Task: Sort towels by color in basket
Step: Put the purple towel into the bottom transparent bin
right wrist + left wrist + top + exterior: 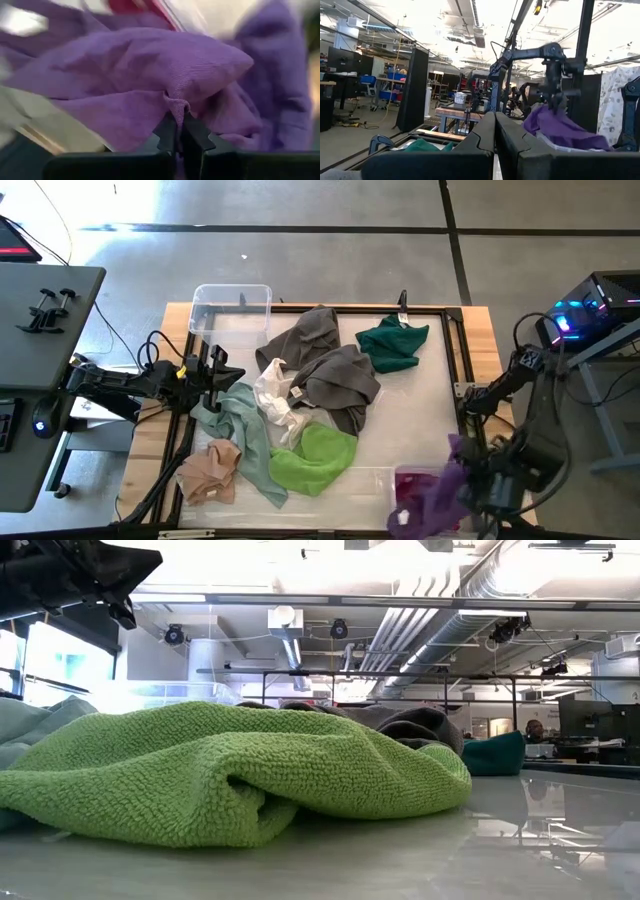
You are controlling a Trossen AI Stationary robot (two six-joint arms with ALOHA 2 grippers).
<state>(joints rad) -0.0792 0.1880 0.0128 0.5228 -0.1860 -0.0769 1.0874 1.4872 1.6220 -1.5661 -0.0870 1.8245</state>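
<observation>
Left of centre in the high view the left gripper (215,368) hangs over the left side of the pale-topped table (430,395), its fingers pressed together with nothing between them. Just below it, in the lower left, lies a crumpled peach cloth (210,470), and beside that a long pale mint towel (245,435) runs down from near the gripper. At the upper left corner of the table sits a clear plastic bin (232,308).

In the middle of the frame a bunched white cloth (272,395) touches the mint one, and a fluffy lime green terry towel (312,458) lies just below it; in the low view this lime towel (220,770) fills the foreground. Above it two grey towels lie against each other, one towards the top (300,335) and a darker one (340,380) just below and to its right. Further right, near the top edge of the table, a dark teal towel (393,342) lies apart from the pile.

In the lower right a second clear bin (375,490) holds a magenta cloth (412,485). Just to its right the right gripper (470,480) has its fingers (167,132) pinched on a fold of the purple towel (440,495), which drapes beside the magenta one. The left wrist view shows this purple cloth (560,127) hanging from the far arm.
</observation>
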